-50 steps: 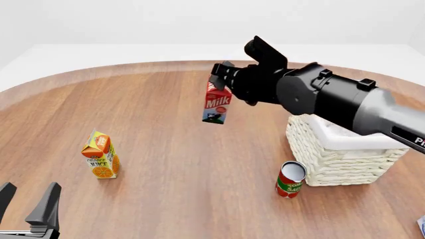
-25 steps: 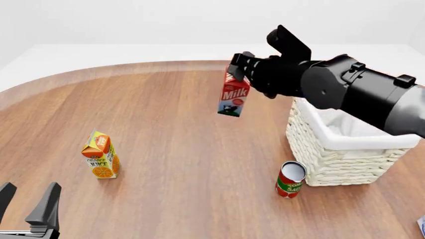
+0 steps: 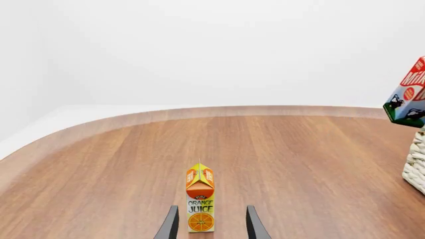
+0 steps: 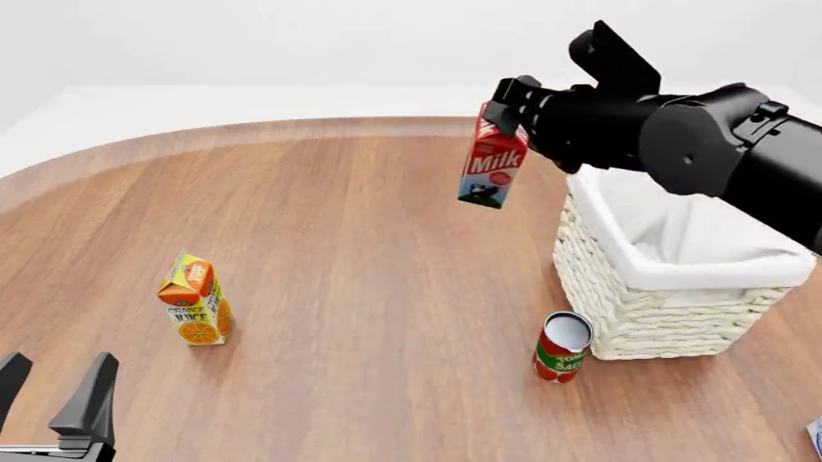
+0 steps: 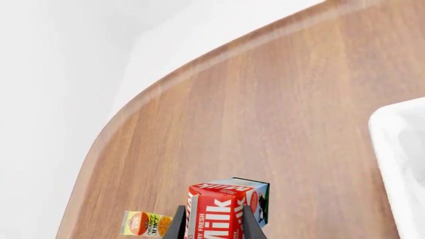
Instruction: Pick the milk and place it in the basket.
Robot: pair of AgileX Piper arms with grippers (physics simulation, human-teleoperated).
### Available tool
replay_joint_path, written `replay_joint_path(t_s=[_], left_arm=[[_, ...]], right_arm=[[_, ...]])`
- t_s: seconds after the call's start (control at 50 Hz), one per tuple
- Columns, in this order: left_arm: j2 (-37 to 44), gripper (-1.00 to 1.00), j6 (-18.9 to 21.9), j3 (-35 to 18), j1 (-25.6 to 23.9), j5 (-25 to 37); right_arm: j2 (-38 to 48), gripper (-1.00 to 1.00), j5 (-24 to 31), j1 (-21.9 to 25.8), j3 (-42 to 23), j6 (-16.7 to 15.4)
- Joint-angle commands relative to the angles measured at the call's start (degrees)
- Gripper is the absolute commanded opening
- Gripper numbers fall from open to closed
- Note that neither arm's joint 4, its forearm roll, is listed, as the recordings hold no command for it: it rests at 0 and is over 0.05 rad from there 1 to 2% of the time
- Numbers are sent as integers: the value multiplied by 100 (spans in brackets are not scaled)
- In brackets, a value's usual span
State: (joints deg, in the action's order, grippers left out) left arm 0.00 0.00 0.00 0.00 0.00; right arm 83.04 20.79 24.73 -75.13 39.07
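The milk [image 4: 494,166] hangs tilted in the air above the table, its red top held in my right gripper [image 4: 503,114], which is shut on it. The carton sits just left of the basket [image 4: 642,289], a cream wicker box with white lining. In the right wrist view the milk [image 5: 226,209] fills the gap between the fingers, and the basket's white rim [image 5: 398,164] shows at the edge. The left wrist view catches the milk [image 3: 408,97] and a bit of the basket [image 3: 417,167] at its border. My left gripper [image 4: 52,395] rests open at the table's near left corner.
An orange juice carton [image 4: 195,300] stands upright at the left, straight ahead of the left gripper's fingers [image 3: 171,224]. A red tomato sauce can [image 4: 561,346] stands against the basket's near left corner.
My right gripper has carried the milk to the right and a little higher, from mid-table to just beside the basket's left rim. The left arm has stayed put.
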Motion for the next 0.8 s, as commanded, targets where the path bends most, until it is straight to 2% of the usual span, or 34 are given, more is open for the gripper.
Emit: replay_joint_path(t_s=[0.02,0.8], left_arm=[[0,100,0,0,0,0],[0,100,0,0,0,0]], right_arm=[[-237,-100,91,-195,-163,7],[-971,-100,344,-1023,-20,62]])
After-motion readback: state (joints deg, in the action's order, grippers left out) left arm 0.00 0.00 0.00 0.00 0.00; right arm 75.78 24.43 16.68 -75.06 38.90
